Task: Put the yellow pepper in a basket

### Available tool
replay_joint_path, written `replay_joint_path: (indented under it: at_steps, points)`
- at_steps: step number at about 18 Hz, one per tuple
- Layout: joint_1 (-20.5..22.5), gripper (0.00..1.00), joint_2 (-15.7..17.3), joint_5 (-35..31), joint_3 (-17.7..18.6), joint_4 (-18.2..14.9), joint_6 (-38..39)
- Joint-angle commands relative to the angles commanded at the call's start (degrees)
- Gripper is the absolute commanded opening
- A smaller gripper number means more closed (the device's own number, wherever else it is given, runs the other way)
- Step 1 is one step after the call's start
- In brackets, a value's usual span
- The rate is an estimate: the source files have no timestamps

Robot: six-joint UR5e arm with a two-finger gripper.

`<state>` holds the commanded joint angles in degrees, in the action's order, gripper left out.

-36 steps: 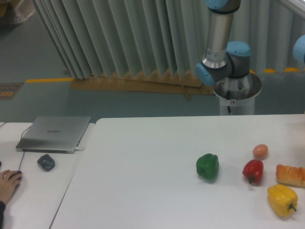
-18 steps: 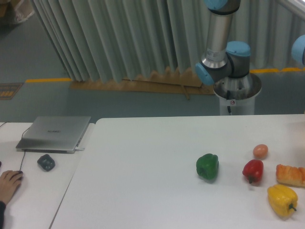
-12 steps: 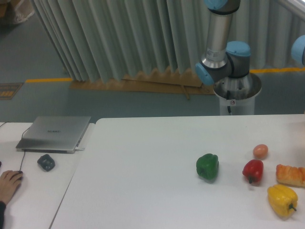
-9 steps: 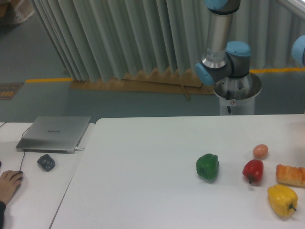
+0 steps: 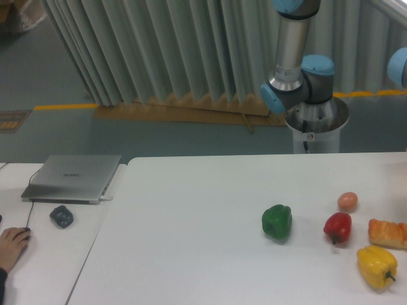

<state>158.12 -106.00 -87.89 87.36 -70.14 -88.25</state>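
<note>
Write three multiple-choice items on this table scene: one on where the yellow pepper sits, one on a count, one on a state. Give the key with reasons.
1. Where is the yellow pepper?
A. front right of the table
B. beside the laptop
C. in a basket

2. How many peppers lie on the white table?
A. one
B. three
C. five

3. What state is the laptop in?
A. open
B. closed
C. standing on edge

Key: 1 A, it lies near the right front edge, in front of the red pepper. 2 B, green pepper, red and yellow. 3 B, its lid lies flat and shut.
</note>
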Motion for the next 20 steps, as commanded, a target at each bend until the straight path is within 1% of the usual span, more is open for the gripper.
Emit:
replay_joint_path:
  at_steps: [3,6,7,8,9,10,11,12,13,14,16,17,20]
  points:
    - [-0.4,1.00,-0.2,0.1,0.0,0.0,0.3]
    - [-1.4,1.00,-0.4,0.2,-0.1,0.5,7.2]
    - [-2.1,1.00,-0.7,0.1,-0.1,1.4,9.0]
    - [-2.9,1.00,-0.9,0.1,-0.1,2.3,13.0]
    - [-4.1,1.00,-1.1,0.2,-0.2,2.9,19.7]
    - [-4.8,1.00,-1.1,0.2,-0.2,3.8,24.2]
    - [-6.1,1.00,-1.7,0.2,-0.2,5.6,29.4]
    - [-6.6,1.00,-1.9,0.2,-0.3,6.4,32.8]
    - [-7.2,1.00,-2.0,0.9,-0.3,7.3,38.3]
    - [-7.3,1.00,-2.0,2.7,-0.3,7.9,42.2]
    - [-7.3,1.00,-2.1,5.5,0.0,10.3,51.3]
    - [-7.5,1.00,-2.2,5.6,0.3,12.5,57.8]
    - [-8.2,1.00,-2.7,5.7,0.6,15.1,67.0]
